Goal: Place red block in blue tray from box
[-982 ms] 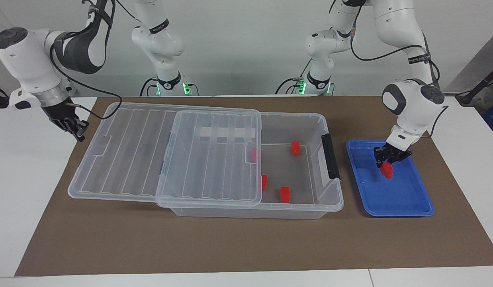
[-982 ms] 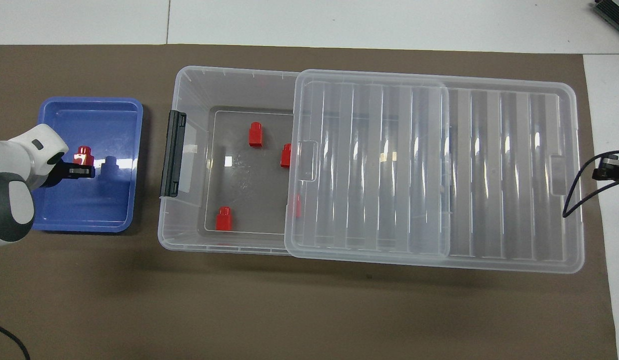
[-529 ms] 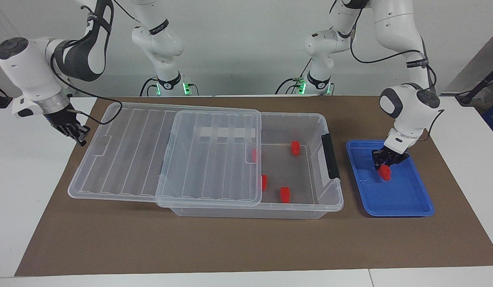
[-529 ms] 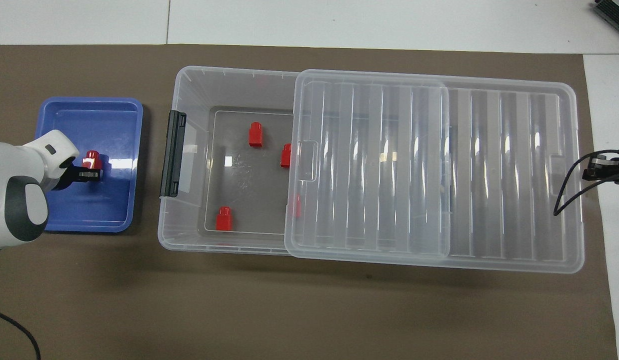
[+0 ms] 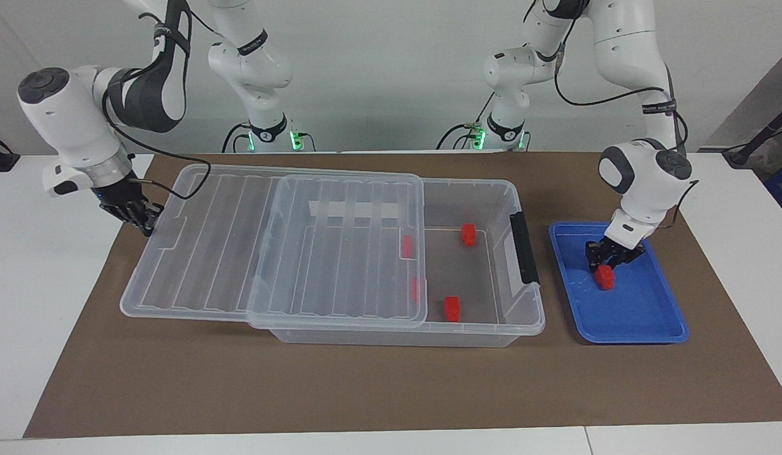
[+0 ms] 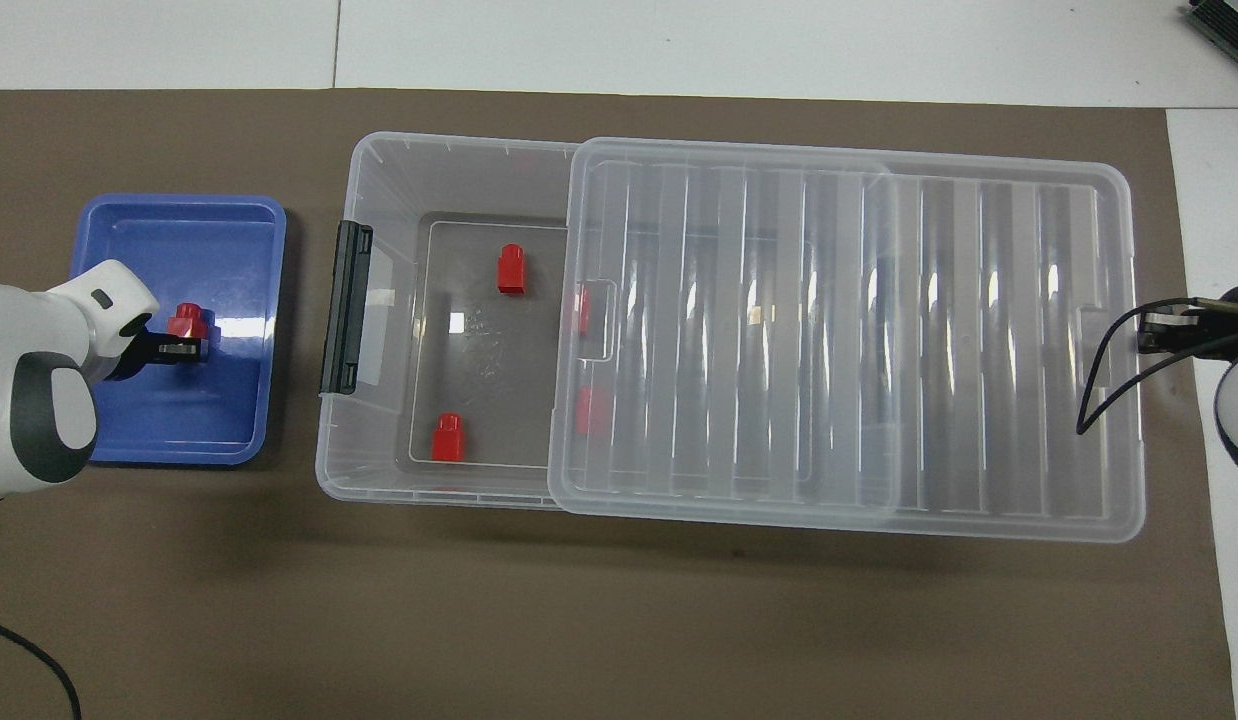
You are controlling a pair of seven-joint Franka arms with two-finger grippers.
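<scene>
Left gripper (image 5: 606, 258) is low inside the tray (image 5: 656, 319), at the red block (image 5: 605, 277) lying on the tray floor. Its fingers stand at the block's top; whether they clamp it or have let go cannot be told. In the overhead view the left gripper (image 6: 184, 347) covers the block's (image 6: 188, 320) nearer edge.

Tray (image 6: 234, 215) sits on the mat (image 5: 366, 385) toward the left arm's end, just beside the box (image 5: 492, 325) and its black latch (image 5: 523, 248).

Lid (image 5: 283, 246) is clear and ribbed, and covers most of the box, overhanging it toward the right arm's end. Two spare blocks (image 5: 468, 234) (image 5: 452, 308) lie in plain sight on the uncovered floor. Two more (image 5: 407, 246) (image 5: 415, 288) show only as red blurs through the lid's edge; their shape is unclear.

Right gripper (image 5: 141, 218) is at the lid's overhanging end; its fingers are shut, but contact cannot be made out. In the overhead view the right gripper (image 6: 1164, 331) is cut by the frame edge.
</scene>
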